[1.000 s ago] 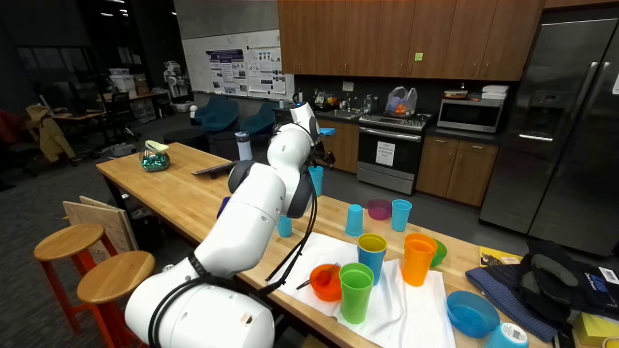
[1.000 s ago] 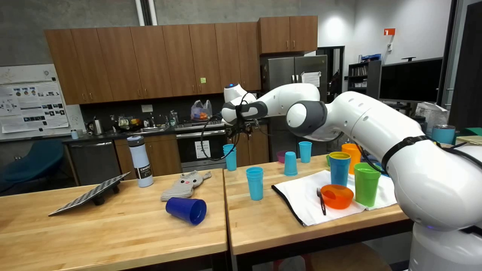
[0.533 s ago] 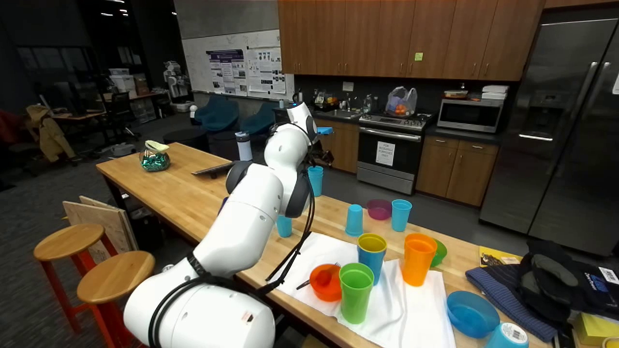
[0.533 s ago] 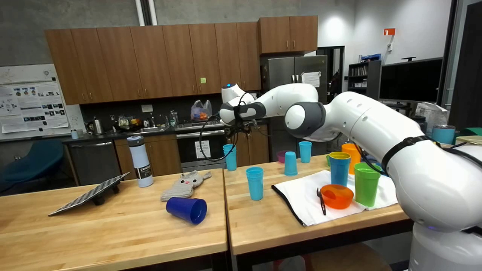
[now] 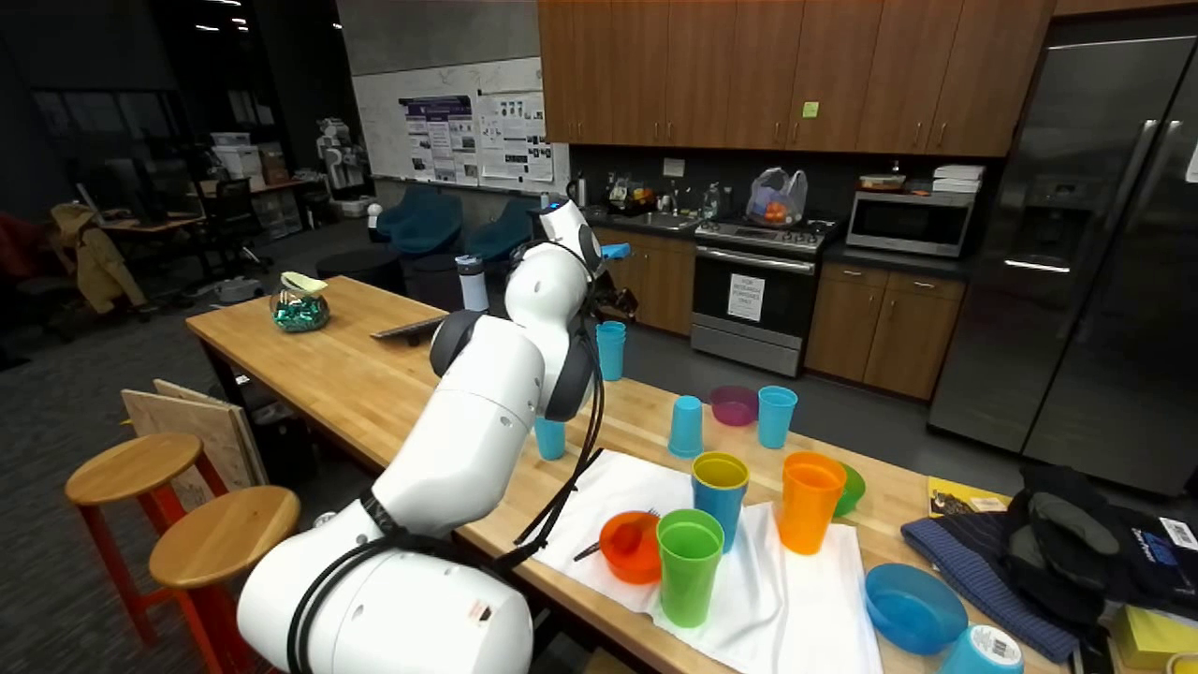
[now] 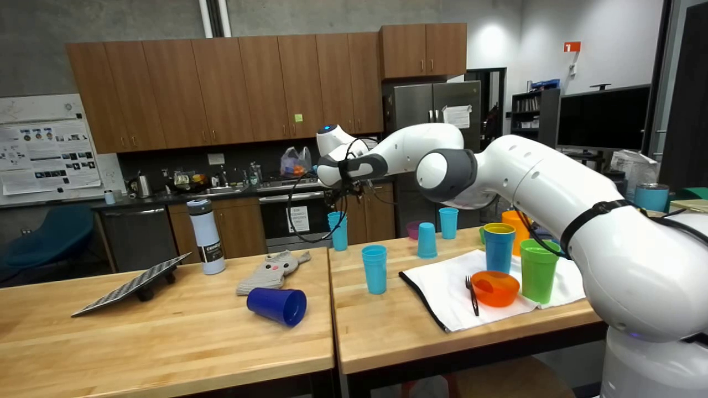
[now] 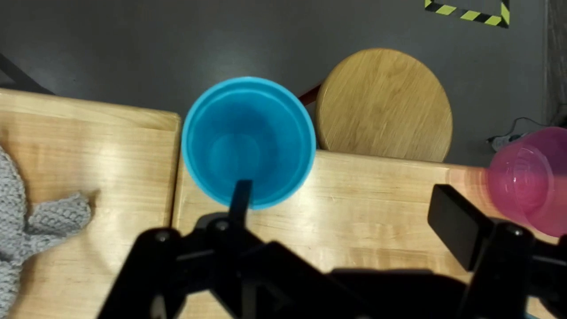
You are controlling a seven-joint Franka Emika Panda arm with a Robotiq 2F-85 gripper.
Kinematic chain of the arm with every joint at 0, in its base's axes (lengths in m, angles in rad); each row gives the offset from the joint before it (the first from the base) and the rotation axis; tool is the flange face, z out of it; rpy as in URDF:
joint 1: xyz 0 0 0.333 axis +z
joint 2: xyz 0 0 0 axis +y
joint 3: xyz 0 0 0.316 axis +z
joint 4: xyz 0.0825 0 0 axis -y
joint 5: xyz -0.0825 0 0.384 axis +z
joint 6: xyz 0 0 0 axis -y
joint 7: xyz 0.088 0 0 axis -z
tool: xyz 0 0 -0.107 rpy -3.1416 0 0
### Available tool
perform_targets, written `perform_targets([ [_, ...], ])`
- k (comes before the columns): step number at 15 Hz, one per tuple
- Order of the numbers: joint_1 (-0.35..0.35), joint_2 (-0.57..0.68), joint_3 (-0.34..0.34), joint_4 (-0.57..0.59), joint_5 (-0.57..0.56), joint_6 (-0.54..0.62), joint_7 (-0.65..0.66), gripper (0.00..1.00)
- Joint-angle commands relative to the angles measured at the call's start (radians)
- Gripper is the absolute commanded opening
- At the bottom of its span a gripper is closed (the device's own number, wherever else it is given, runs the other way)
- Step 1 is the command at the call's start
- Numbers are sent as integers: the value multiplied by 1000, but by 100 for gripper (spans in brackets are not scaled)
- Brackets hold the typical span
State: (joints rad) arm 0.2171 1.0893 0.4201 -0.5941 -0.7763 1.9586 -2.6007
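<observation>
The gripper point(image 7: 343, 204) is hanging over the desk point(image 6: 381, 334) by its kitchen-side edge, its two fingers point(image 7: 458, 226) spreading wide apart with wood showing in the gap. Nearest to it, a stack of blue cups point(image 6: 339, 232) is standing upright at that edge, just beside the corner where the seam between the two desktops is ending; one finger is overlapping the rim in the wrist view, but whether it is touching cannot be told. A wooden stool point(image 7: 383, 106) is showing just past the same edge. Across the seam, a grey knitted cat point(image 6: 274, 271) is lying flat. Along the kitchen-side edge, an upside-down blue cup point(image 6: 426, 241), a pink bowl point(image 7: 525, 186) and an upright blue cup point(image 6: 448, 223) are clustering. Farther away, toward the front edge, a dark blue cup point(image 6: 276, 307) is lying on its side, and a white cloth point(image 6: 442, 290) is carrying a fork point(image 6: 473, 298), an orange bowl point(image 6: 495, 288) and a green cup point(image 6: 538, 273). Farthest, a glass jar point(image 5: 301, 314) is sitting near the desk's end corner.
</observation>
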Motion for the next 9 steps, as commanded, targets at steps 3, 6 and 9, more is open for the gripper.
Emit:
perform_targets([
  [3, -14, -9, 44, -15, -65, 6, 0, 100],
  [6, -17, -3, 51, -10, -76, 4, 0, 100],
  [9, -25, 2, 61, -12, -76, 5, 0, 100],
])
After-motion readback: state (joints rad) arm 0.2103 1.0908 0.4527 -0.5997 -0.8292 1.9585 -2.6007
